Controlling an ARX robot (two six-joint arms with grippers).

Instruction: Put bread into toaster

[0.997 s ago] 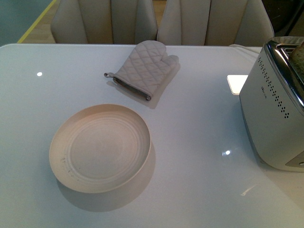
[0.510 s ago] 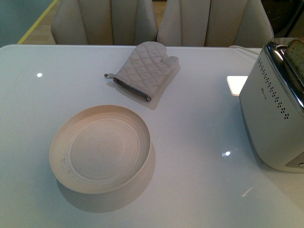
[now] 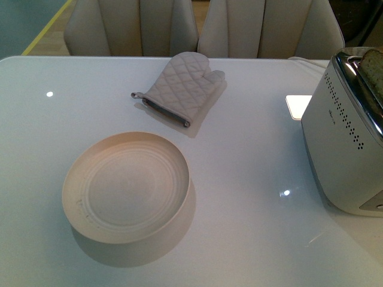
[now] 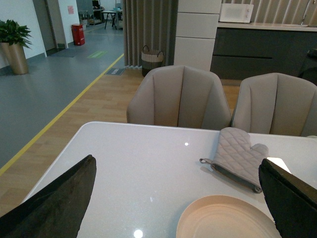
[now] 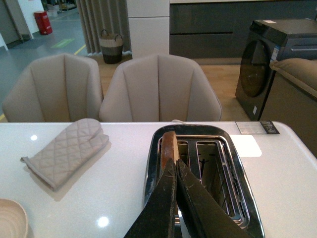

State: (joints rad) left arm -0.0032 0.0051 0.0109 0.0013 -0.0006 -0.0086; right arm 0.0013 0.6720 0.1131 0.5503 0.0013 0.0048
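The silver-white toaster [image 3: 341, 155] stands at the table's right edge. The bread [image 3: 374, 67], tan with a brown crust, sticks up from its chrome top. In the right wrist view the bread [image 5: 169, 143] stands edge-on in one outer slot of the toaster [image 5: 239, 173]. My right gripper [image 5: 175, 162] is shut on nothing, its dark fingers pressed together. The other slot shows empty wire guides. My left gripper [image 4: 177, 163] is open, its two dark fingers far apart above the table, with nothing between them. Neither arm shows in the front view.
A round cream plate [image 3: 125, 185] lies empty in the table's middle-left. A grey quilted oven mitt [image 3: 182, 86] lies beyond it. A small white card [image 3: 297, 105] lies beside the toaster. Two beige chairs [image 3: 197, 27] stand along the far edge.
In the front view the bread has shifted from a blurred patch at the picture's right edge to a sharper slice slightly further left over the toaster's top. Nothing else moved.
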